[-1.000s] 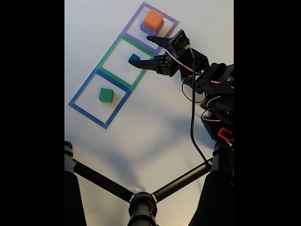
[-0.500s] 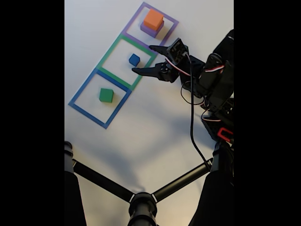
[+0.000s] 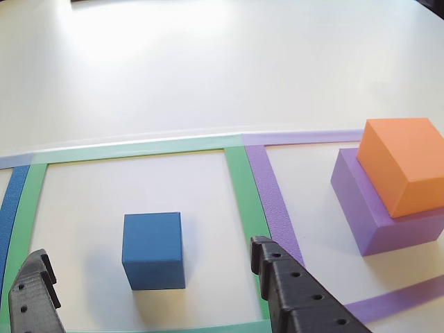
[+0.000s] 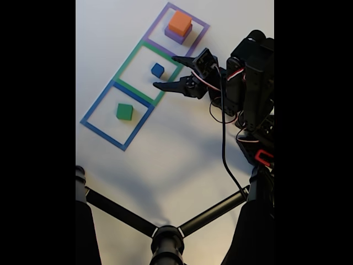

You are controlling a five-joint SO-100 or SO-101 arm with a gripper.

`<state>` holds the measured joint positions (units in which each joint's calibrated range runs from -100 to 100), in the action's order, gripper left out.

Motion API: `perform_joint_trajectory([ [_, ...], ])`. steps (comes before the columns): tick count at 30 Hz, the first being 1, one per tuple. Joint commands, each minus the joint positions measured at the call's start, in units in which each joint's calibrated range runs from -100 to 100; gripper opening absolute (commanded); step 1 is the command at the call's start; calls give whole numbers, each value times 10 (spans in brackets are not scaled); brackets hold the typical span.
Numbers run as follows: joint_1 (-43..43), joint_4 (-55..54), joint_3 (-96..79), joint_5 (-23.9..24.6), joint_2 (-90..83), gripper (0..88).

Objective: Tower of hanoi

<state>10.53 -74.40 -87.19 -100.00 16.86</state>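
Reading the fixed view from left to right, the white counter [image 4: 165,154] carries three taped squares in a diagonal row: a blue tape square [image 4: 117,115] holding a small green cube [image 4: 124,112], then a green tape square [image 4: 148,74] holding a small blue cube [image 4: 158,70], then a purple tape square [image 4: 177,28] where an orange block [image 4: 180,23] sits stacked on a wider purple block [image 4: 177,35]. Right of the squares, the gripper [image 4: 165,72] reaches in from the black arm [image 4: 248,83], its jaws spread wide and empty, one tip near the border between the green and purple squares, the other near the lower edge of the green square, with the blue cube just beyond the gap. In the other view the blue cube [image 3: 153,250] rests flat on the counter inside the green tape, apart from both jaw tips [image 3: 267,257] that enter from the bottom edge, and the orange block [image 3: 404,164] sits slightly askew on the purple block [image 3: 378,208] at the right. Judging by this layout, the puzzle is partway: two pieces are stacked in one square, while the two smallest cubes lie singly in the others. The blue cube looks like the next piece to be handled, though where the tower is meant to end cannot be told.
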Motion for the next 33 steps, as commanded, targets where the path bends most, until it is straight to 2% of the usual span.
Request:
perform_joint_trajectory([
  [1, -7, -12, 38, 0, 15, 335],
  [6, -8, -7, 87, 0, 48, 332],
  [33, -8, 6, 107, 0, 86, 311],
])
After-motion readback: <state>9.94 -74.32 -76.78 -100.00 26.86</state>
